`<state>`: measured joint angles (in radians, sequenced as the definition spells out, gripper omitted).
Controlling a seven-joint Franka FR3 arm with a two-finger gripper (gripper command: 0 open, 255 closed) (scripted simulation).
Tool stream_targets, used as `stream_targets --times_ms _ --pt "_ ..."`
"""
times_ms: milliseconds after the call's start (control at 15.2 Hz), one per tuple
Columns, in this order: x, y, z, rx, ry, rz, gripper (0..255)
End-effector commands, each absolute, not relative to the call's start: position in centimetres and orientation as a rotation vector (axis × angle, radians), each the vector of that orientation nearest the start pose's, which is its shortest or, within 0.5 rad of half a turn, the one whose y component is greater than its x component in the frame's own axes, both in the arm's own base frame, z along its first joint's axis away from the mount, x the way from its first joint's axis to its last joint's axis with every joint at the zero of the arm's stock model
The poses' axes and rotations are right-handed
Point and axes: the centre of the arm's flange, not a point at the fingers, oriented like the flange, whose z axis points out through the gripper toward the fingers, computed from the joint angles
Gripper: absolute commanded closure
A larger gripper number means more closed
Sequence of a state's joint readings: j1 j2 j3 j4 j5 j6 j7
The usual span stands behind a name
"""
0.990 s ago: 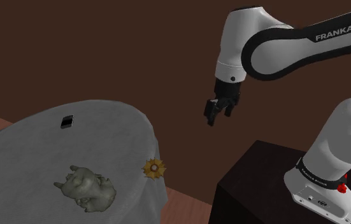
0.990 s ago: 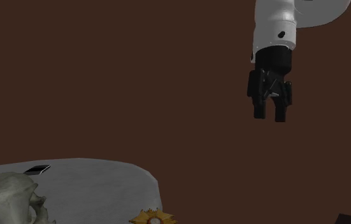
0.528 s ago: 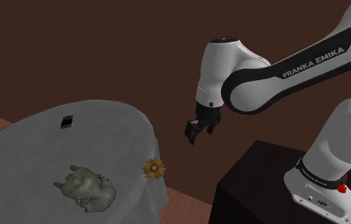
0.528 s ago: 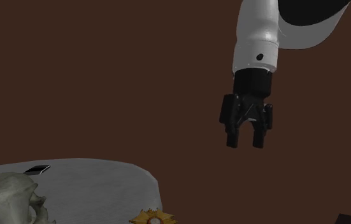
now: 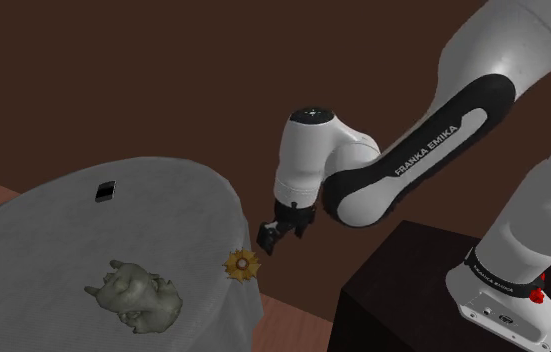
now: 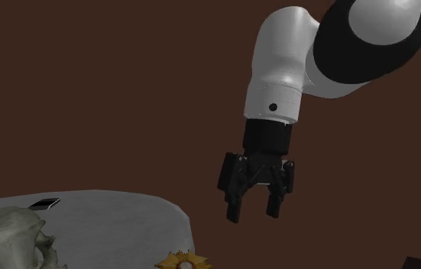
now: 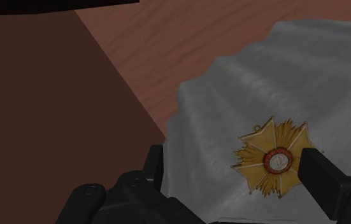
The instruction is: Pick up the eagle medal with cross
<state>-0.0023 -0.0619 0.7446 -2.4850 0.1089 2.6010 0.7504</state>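
At the grey surface's (image 5: 163,205) edge nearest the stand (image 5: 403,285), you see the gold star-shaped medal (image 5: 242,264) lying flat. The jaws hang above it, spread wide, gripping nothing.

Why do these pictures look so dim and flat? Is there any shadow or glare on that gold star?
Shoulder view: dim, even light; no clear shadow beside the medal on the grey table. Second exterior view: the wall is one flat brown, the white arm softly shaded. Wrist view: the medal is sharp, without glare.
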Motion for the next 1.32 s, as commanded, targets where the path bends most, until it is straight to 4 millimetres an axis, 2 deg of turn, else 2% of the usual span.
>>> stream_targets --times_ms 0,396,924,1056,1122,1254 --pt "36.3 34.7 30.7 -2.998 0.142 -0.183 0" --pt "38.4 40.6 26.2 -2.980 0.147 -0.239 0" --pt "38.5 40.9 22.0 -2.979 0.148 -0.242 0" --pt "38.5 40.9 22.0 -2.979 0.148 -0.242 0" --pt "38.6 40.9 22.0 -2.979 0.148 -0.242 255" --pt "38.6 40.9 22.0 -2.979 0.148 -0.242 255"
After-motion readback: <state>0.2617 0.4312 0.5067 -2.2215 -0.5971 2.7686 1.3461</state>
